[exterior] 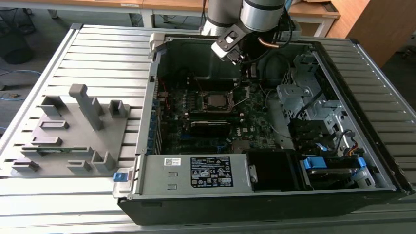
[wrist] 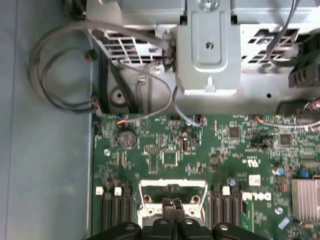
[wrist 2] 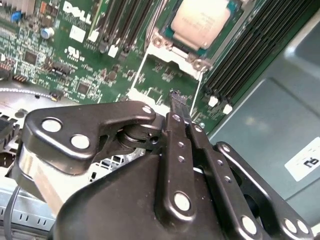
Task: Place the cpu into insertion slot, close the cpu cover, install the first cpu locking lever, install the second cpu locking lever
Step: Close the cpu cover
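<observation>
We see the tool (wrist 2: pixel 177 106) with its fingers pressed together. Its tips are at the free edge of the cpu cover (wrist: pixel 172 184), but they do not pinch it. The cover is swung open, clear of the insertion slot (wrist 2: pixel 197 63), where the cpu (wrist 2: pixel 200 20) sits uncovered. Black memory slots (wrist 2: pixel 250 50) crowd both sides, with the grey case wall (wrist 2: pixel 270 120) just beyond.
</observation>
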Controlling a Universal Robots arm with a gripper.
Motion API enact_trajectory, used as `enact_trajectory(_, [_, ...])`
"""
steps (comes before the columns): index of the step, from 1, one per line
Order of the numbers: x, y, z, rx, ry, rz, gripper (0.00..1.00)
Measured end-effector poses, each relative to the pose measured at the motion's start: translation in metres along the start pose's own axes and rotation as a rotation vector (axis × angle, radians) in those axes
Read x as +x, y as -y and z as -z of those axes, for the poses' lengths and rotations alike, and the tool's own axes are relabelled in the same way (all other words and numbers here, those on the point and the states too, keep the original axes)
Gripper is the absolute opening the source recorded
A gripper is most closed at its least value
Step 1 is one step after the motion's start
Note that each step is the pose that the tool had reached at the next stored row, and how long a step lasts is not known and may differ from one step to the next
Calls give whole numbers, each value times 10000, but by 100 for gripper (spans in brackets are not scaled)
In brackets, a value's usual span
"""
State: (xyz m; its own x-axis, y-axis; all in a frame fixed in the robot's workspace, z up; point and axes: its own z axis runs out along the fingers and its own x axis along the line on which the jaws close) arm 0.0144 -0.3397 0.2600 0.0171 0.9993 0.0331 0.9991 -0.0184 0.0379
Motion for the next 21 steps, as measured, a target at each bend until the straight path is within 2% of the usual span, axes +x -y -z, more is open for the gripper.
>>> enact_trajectory(11, [4,-228,-17,0,-1,-4,11])
enact_trajectory(18, [7,-345,-23,0,-1,-4,11])
enact_trajectory(21, [6,-365,-46,-1,-1,-4,11])
